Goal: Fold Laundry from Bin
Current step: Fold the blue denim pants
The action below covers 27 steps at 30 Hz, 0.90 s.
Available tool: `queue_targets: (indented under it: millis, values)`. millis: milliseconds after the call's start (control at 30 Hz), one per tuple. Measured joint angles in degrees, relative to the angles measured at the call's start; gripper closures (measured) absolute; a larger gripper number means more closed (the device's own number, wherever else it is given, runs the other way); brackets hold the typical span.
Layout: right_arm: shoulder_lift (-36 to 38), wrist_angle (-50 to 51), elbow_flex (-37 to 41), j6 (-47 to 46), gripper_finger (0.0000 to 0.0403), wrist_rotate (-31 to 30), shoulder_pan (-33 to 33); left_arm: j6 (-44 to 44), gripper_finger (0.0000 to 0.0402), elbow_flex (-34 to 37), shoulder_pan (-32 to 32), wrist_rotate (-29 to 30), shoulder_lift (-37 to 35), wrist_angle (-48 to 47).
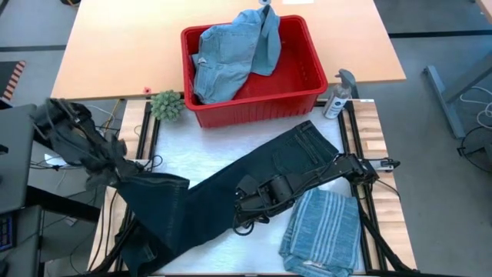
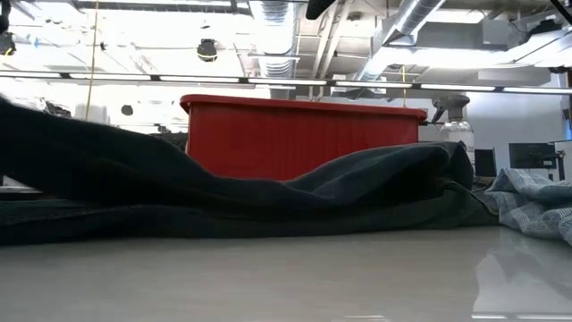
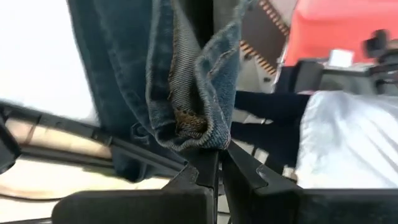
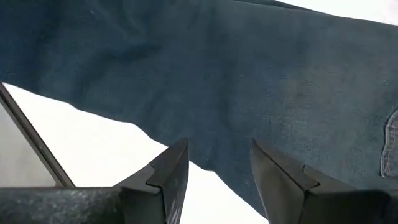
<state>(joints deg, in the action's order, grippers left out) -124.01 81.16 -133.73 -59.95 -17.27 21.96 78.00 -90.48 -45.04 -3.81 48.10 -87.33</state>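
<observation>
Left pincer [image 3: 219, 163] pressed together on a bunched hem of the dark jeans [image 1: 231, 192], lifted above the counter's [image 1: 184, 154] left edge, with the leg hanging and draping down from it. Right pincer [image 4: 214, 163] spread about halfway, hovering well above the jeans near their middle, apparently holding nothing. Jeans stretched diagonally across the pale mat, waistband toward the far right, one leg running to the near left corner and partly over the edge. Striped blue-grey towel [image 1: 323, 231] folded at the near right, just beside the jeans and under the right arm. Red bin [image 1: 307, 73] at the far side of the mat, with light blue denim pieces [image 1: 231, 54] heaped inside and spilling over its far rim. Small green plant [image 1: 166, 105] just beside the bin's left corner; spray bottle [image 1: 339, 92] just beside its right corner. Bare mat between bin and jeans on the left, and a strip along the near edge below the jeans; right side crowded by towel and arm.
</observation>
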Motion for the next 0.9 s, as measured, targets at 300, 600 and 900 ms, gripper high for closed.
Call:
queue_targets:
  millis: [300,600,900]
  values:
    - [0.00,5.54,0.00,-6.56,0.0207,-0.79,0.00,-2.36,0.0401,-12.12,0.00,1.57,3.32,-2.75]
    - [0.00,8.86,0.00,-10.57,0.0207,-0.84,0.11,0.76,0.0401,-16.06,0.00,-0.92,3.69,-2.78]
    - [0.00,8.88,0.00,-10.61,0.0207,-0.84,-0.09,4.95,0.0401,-24.40,0.00,-2.58,5.27,-2.67]
